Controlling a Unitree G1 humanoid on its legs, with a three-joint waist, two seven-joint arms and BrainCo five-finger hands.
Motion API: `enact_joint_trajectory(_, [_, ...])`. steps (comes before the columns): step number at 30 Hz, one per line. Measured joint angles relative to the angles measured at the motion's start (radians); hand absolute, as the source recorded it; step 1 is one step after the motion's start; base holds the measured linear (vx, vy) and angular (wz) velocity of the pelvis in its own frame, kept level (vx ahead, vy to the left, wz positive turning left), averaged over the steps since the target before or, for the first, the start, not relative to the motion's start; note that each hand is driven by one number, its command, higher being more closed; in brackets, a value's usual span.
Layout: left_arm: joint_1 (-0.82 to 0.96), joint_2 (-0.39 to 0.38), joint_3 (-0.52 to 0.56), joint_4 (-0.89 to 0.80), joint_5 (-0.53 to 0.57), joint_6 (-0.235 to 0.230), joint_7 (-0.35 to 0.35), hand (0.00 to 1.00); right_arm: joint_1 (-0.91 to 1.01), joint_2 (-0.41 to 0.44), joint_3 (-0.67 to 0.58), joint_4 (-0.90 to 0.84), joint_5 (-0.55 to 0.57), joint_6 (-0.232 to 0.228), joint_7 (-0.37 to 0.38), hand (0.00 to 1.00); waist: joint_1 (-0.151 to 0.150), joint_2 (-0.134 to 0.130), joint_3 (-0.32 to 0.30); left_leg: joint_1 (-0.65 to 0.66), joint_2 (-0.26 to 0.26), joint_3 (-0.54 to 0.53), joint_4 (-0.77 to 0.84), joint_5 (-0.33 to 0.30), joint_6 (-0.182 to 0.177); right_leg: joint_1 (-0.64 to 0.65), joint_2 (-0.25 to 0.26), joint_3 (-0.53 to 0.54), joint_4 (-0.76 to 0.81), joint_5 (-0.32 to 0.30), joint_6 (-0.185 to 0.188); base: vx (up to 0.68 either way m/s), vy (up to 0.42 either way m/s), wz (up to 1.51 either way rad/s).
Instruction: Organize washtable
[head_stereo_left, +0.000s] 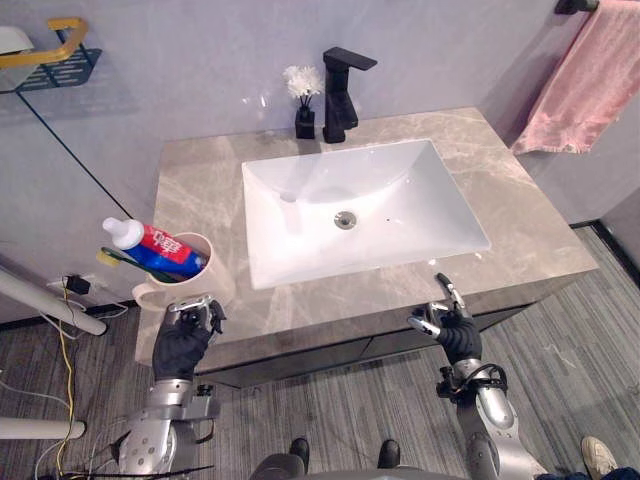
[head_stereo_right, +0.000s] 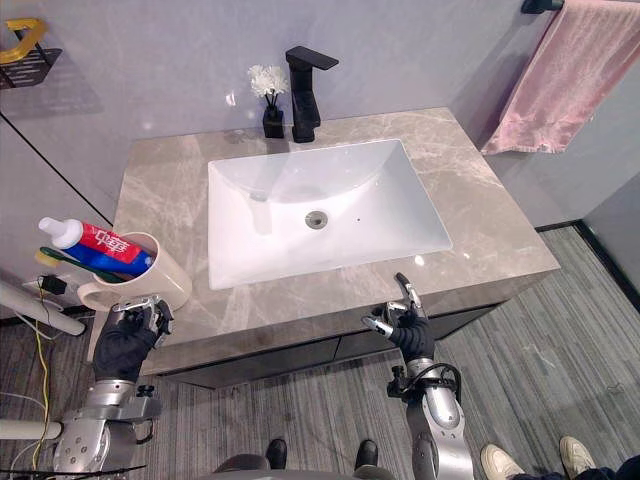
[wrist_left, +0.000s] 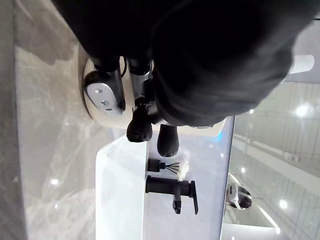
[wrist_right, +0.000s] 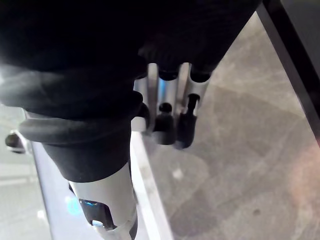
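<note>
Beside one beige ceramic mug (head_stereo_left: 190, 272) at the grey marble counter's (head_stereo_left: 520, 225) front-left corner, my left hand (head_stereo_left: 183, 340) fingers curled at its lower side. Inside: one red-blue toothpaste tube (head_stereo_left: 155, 245), one yellow-green toothbrush (head_stereo_left: 112, 258). My right hand (head_stereo_left: 455, 330) is loosely spread, empty, at the front edge.

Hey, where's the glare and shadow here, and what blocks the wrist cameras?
Left eye view: faucet shadow falls in the sink; a glint on the front countertop. Left wrist view: light spots on the countertop; the left hand, curled beside the cup, blocks much. Right wrist view: the right hand blocks most.
</note>
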Motion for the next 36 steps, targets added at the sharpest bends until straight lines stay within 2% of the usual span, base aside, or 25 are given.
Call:
enact_joint_trajectory(5, [-0.016,0.0,0.004,0.0,0.035,0.004,0.011,1.0,0.007,0.0,-0.002,-0.026,-0.004,0.02,0.001,0.0,0.0,0.001,0.002,0.0,0.001,0.004,0.003,-0.003,0.001,-0.001,0.001,0.003,0.0,0.0,0.0,0.0,0.0,-0.01])
enact_joint_trajectory(10, [-0.051,0.0,0.053,0.0,0.078,0.006,0.016,1.0,0.008,0.0,-0.002,-0.034,-0.004,0.029,0.004,0.0,0.0,0.002,0.006,0.0,0.002,0.014,0.005,-0.007,0.002,-0.004,0.002,0.011,0.0,0.0,0.0,0.0,0.0,-0.04])
enact_joint_trajectory(29, [-0.097,0.0,0.072,0.015,0.109,0.024,0.016,1.0,0.017,0.0,-0.021,-0.067,-0.004,0.032,0.023,0.0,0.002,-0.001,0.029,-0.008,0.016,0.043,0.024,-0.03,0.003,-0.019,0.007,0.034,0.002,0.005,-0.001,0.0,-0.001,-0.03])
enact_joint_trajectory(36, [-0.14,0.013,0.072,0.042,0.17,0.034,0.016,1.0,0.011,0.0,-0.022,-0.076,-0.004,0.035,0.032,0.0,0.003,0.006,0.043,-0.013,0.017,0.067,0.029,-0.033,0.008,-0.034,0.008,0.055,0.001,0.025,-0.003,-0.05,0.001,-0.1])
